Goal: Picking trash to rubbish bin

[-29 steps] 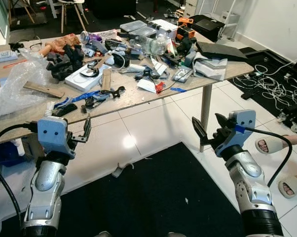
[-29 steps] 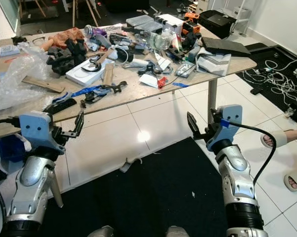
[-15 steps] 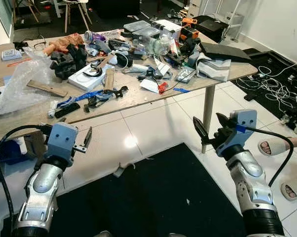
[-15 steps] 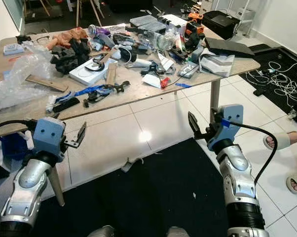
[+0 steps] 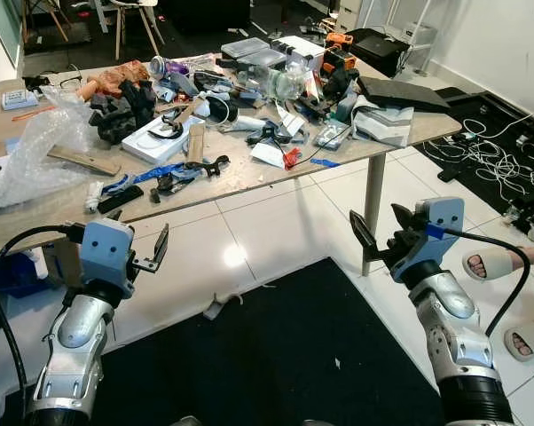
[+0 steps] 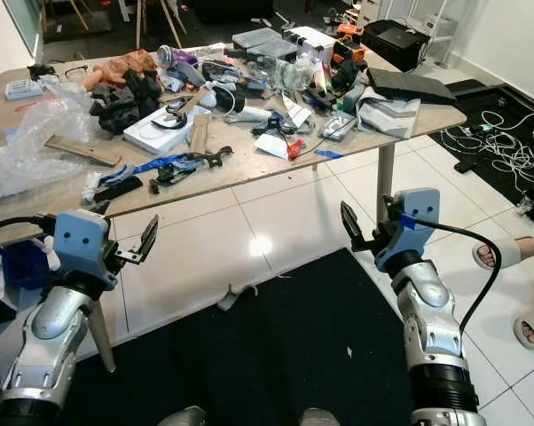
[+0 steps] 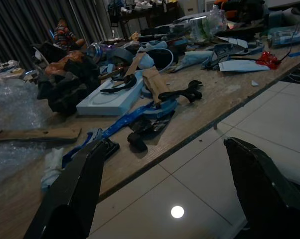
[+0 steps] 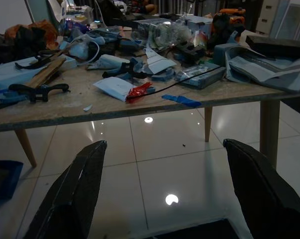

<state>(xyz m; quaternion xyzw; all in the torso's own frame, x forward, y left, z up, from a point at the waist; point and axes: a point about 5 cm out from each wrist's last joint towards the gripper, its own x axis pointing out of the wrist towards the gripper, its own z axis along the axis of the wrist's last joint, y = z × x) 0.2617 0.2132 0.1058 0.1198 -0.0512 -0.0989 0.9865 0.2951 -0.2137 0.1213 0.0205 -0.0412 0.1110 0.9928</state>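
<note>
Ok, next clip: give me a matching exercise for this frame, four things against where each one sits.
Things:
1. bubble wrap
2. red wrapper
3. black mat
4. white cables

Places:
A. on the floor beyond the table's right end
B. on the floor below both grippers
C. near the table's front edge, by a white paper
D. at the table's left end

Pairs: 1-D, 2-C, 3-B, 4-A
</note>
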